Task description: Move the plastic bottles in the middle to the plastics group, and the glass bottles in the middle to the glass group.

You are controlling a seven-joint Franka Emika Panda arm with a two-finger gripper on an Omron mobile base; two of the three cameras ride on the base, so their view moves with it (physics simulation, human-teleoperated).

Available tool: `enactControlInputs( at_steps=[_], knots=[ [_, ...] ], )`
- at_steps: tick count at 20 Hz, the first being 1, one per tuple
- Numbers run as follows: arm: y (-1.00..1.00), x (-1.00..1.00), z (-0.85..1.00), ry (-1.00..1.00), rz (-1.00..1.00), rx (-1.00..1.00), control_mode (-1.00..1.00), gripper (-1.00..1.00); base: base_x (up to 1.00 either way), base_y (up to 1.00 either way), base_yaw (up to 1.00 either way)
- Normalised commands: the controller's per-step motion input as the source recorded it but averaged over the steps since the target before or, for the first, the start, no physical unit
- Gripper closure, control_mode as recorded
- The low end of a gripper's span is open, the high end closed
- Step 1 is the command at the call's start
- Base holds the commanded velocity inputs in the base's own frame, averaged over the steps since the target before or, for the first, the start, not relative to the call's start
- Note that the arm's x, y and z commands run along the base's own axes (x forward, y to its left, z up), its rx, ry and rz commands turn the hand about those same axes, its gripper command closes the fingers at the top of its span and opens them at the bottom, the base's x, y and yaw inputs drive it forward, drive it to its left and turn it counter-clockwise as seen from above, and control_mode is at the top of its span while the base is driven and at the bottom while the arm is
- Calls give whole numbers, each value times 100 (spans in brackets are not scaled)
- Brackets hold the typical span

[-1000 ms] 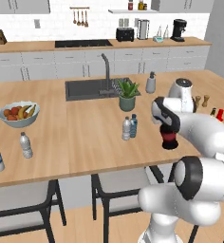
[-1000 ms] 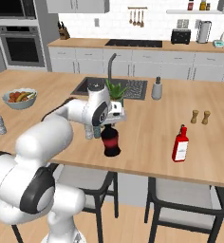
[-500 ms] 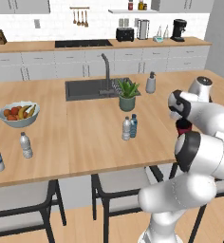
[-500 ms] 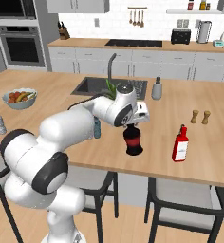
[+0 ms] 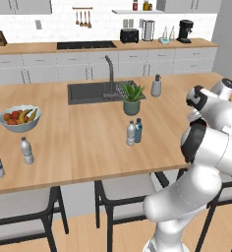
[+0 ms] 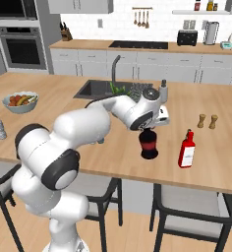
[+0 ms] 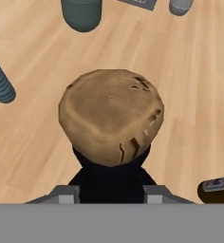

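While your gripper (image 6: 148,129) clamped the black glass bottle (image 6: 148,144) near the red bottle (image 6: 186,150), both plastic bottles (image 5: 133,132) remained in the middle, unmoved.

Black bottle (image 6: 149,146) shows near-black glass with a red label band, and from above its stopper (image 7: 111,116) is mottled tan-brown, cracked dark at one edge. Beside it, the red bottle (image 6: 187,149) is bright red with a white label. The shakers (image 6: 207,121) are pale wood. The counter (image 6: 103,147) is a light wood grain. The two water bottles (image 5: 134,132): one clear, one blue-tinted. The plant (image 5: 132,96) is green in a grey-green pot. The fruit bowl (image 5: 19,118) is white, with orange and yellow fruit inside.
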Motion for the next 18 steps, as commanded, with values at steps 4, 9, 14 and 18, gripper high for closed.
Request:
enactControlInputs(
  at_steps=[4,9,14,18],
  knots=[
    [-2,0,2,0,0,0,-100,100,0,0,0],
    [-19,-11,20,-1,0,0,-100,100,0,0,0],
    [-28,-3,7,-2,0,4,-100,100,0,0,0],
    [-18,0,0,-3,0,9,-100,100,0,0,0]
  ],
)
